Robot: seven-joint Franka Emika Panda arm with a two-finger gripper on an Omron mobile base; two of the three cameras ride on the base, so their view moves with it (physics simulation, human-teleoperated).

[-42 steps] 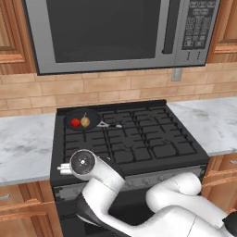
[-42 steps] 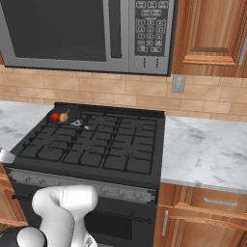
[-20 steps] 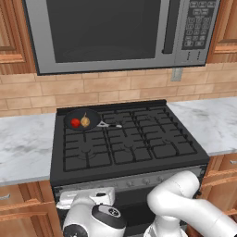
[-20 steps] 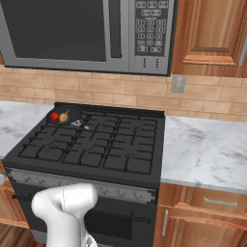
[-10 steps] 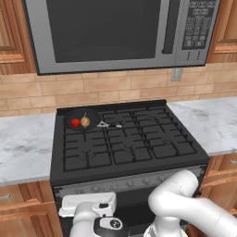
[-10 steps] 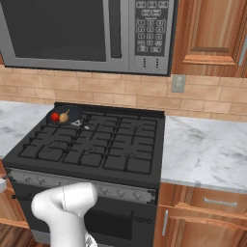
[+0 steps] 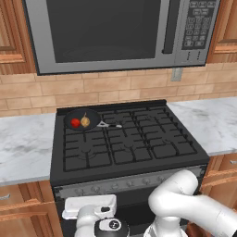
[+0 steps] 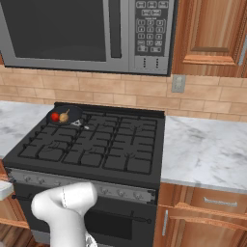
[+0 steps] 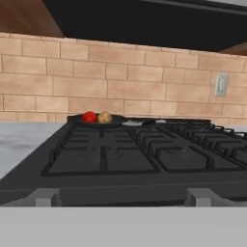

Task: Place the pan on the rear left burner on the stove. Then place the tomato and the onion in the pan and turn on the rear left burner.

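The black pan [image 7: 95, 118] sits on the rear left burner of the stove [image 7: 139, 155], its silvery handle [image 7: 109, 125] pointing right. Inside it lie the red tomato [image 7: 75, 122] and the tan onion [image 7: 85, 121], side by side. From the right base they appear as pan [image 8: 73, 113], tomato [image 8: 55, 116] and onion [image 8: 63, 117]. My gripper [image 9: 123, 198] hangs low in front of the stove's front edge, open, with nothing between its fingertips [image 9: 46, 197]. It looks level across the grates at the tomato [image 9: 89, 116] and onion [image 9: 104, 117] far ahead. The burner cap is hidden under the pan.
A silver strip of knobs [image 7: 134, 181] runs along the stove front lower than my hand's camera. The grey microwave [image 7: 106, 32] hangs over the stove. Marble counters flank it on the left [image 7: 23, 148] and right [image 7: 208, 120], over wooden cabinets [image 8: 207, 217].
The arm has drawn back to in front of the stove. The hand keeps dropping slightly. Pan, tomato and onion have not moved.
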